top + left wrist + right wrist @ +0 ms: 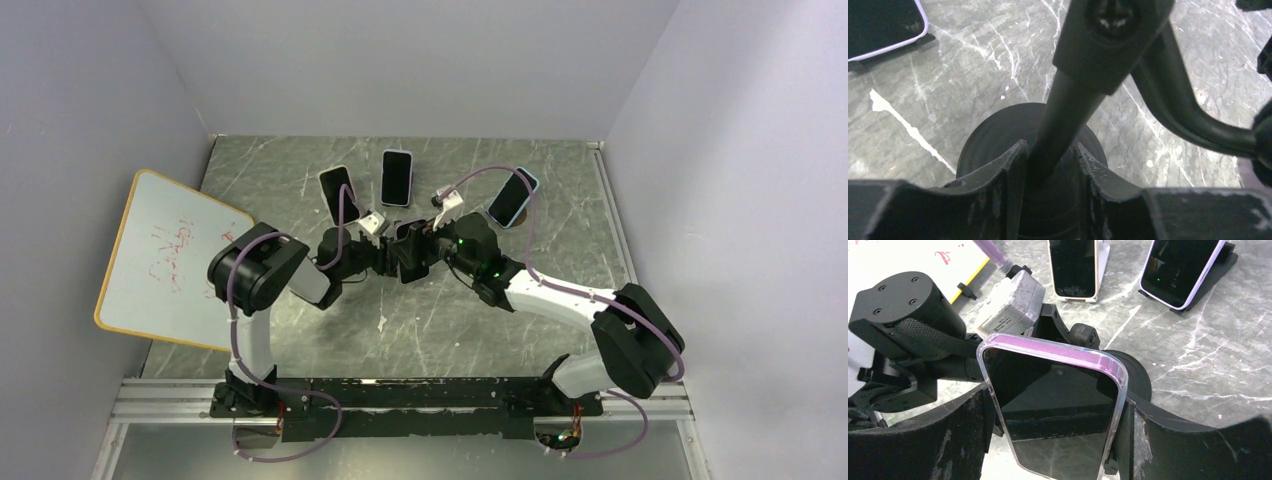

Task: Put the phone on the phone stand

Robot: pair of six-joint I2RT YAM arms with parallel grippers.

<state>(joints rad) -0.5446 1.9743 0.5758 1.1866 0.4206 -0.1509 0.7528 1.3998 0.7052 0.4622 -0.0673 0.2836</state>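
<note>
A: Right gripper (1058, 402) fingers are filling the bottom of the right wrist view. They're spread wide, with the phone (1053, 420) standing tilted between them, pink-edged case, screen dark.
B: Gripping it?
A: Pads are sitting at both long edges. Whether they're pressing, can't tell. The round black base of the phone stand (1137, 372) is showing just behind the phone.
B: Left side?
A: Left gripper (1048, 150) is sitting narrow around the stand's post, with one finger (1008, 172) looking right against it. Clamped or not, can't tell.
B: Anything blocking?
A: Left arm's wrist (903, 310) is sitting just beside the phone's left edge. From the top view, both arms are meeting mid-table and covering most of the phone and stand.
B: Surroundings?
A: Three more are leaning on their own stands at the back of the table (450, 330): left phone (338, 190), middle phone (397, 177), right phone (513, 197). Whiteboard (165, 255) with red scribble is sitting at the left edge, well apart.
</note>
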